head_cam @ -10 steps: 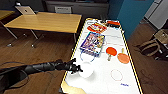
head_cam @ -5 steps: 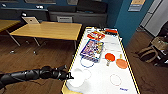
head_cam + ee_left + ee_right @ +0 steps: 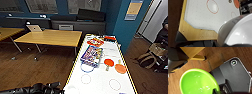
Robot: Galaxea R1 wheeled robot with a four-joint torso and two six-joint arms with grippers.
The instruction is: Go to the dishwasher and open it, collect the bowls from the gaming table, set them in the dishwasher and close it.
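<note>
Change: the head camera has swung since half a second ago, so the gaming table now sits a little lower in the view, and the left arm has dropped to a dark shape at the lower edge.
Left arm: it comes in low, just beside the table's near corner; whether its pincer is spread or pressed together cannot be told.
Left wrist view: a large white rounded bowl looms close to the lens, above the table's white dotted top, its yellow rim and a red circle marking.
Right wrist view: a bright green bowl hangs over the brown wooden floor, a dark finger at its rim; the grip itself is too hidden to judge.
Gaming table: glossy white top, yellow edging, red ring markings at the near end.
On the table, mid-length: a red paddle and an orange paddle side by side, just beside a colourful flat box.
Far end: a red-patterned item and a red-and-black object.
Beyond: a wooden desk with a laptop, against a blue wall.
Right edge: a person, partly seen, by bags on the floor.
</note>
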